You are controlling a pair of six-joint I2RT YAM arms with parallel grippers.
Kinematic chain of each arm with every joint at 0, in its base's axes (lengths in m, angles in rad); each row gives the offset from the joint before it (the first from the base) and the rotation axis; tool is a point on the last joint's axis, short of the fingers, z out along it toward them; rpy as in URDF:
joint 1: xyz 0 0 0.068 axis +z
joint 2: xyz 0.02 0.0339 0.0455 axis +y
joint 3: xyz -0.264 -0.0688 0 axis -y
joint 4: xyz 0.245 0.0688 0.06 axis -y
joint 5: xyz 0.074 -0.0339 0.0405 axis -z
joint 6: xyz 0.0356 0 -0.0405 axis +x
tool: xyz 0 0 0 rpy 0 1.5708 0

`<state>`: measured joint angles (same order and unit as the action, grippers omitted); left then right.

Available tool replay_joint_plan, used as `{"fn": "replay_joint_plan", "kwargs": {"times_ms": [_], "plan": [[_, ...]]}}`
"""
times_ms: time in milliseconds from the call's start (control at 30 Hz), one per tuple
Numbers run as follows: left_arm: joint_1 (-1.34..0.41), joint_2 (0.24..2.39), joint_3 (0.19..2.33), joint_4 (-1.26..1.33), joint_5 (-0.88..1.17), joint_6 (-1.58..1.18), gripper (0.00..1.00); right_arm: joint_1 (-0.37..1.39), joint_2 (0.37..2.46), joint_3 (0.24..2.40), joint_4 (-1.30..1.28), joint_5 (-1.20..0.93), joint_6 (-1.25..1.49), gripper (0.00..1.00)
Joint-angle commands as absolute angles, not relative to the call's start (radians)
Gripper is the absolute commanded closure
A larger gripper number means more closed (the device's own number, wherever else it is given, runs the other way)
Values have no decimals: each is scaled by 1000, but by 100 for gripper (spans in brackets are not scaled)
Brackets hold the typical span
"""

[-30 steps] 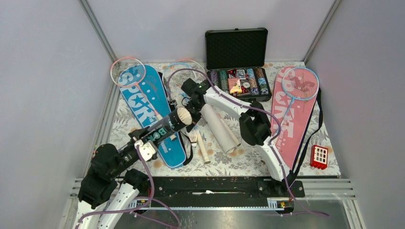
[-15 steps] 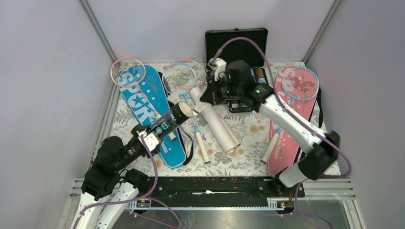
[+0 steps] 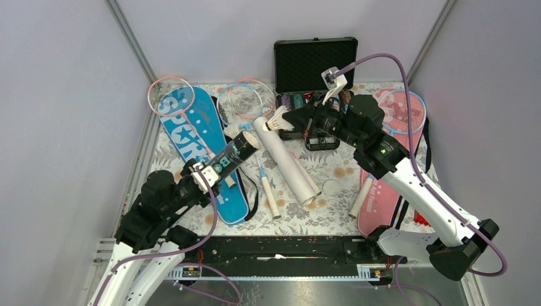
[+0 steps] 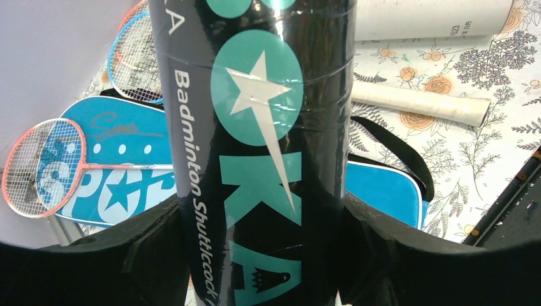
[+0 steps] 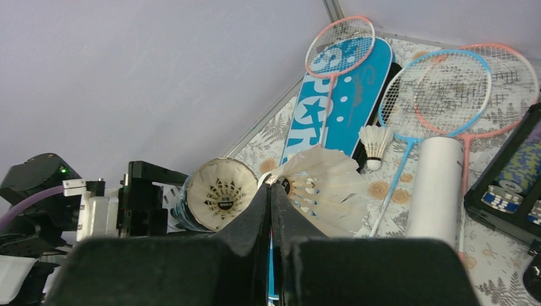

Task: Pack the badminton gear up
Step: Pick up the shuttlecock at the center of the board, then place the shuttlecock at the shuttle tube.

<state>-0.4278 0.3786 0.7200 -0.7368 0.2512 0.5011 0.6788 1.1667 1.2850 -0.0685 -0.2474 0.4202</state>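
**Shuttlecock** (image 5: pixel 322 185), white-feathered, held in the air above the mat. I am seeing the 2 fingers of the right gripper (image 5: pixel 269 191) pressed together on its feather skirt. The left gripper (image 4: pixel 265 248) is clamping the dark tube (image 3: pixel 229 158) across its body, with the pads standing wide apart on either side of it.

In the top view I am reading the tube's long axis as running from the left gripper up and to the right. Its open mouth is pointing towards the right gripper. In the right wrist view that mouth is lying just to the left of the shuttlecock, near but apart, with feathers showing inside it.

The right arm is nearer the gap, so I am judging the coming move to be a short carry leftwards, along that axis and into the mouth. The cork is facing left, towards the tube.

Writing: "Badminton Shuttlecock" and teal letters "OKA", possibly part of a longer name, on the tube; part of "SPORT" on the blue cover (image 4: pixel 127 191).
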Motion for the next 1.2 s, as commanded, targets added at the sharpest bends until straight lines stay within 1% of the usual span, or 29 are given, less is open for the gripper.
{"fn": "replay_joint_plan", "kwargs": {"times_ms": [0, 267, 467, 1033, 1167], "plan": [[-428, 395, 781, -631, 274, 482, 76, 699, 1151, 1290, 27, -273, 471, 100], [-427, 396, 776, -605, 323, 480, 76, 792, 1179, 1246, 113, -330, 567, 100], [-428, 383, 774, -583, 372, 485, 76, 855, 1217, 1237, 112, -316, 574, 100], [-428, 339, 745, -538, 429, 540, 77, 902, 1320, 1242, 159, -423, 671, 100], [-428, 326, 733, -531, 405, 547, 77, 902, 1319, 1257, 143, -428, 674, 100]]}}
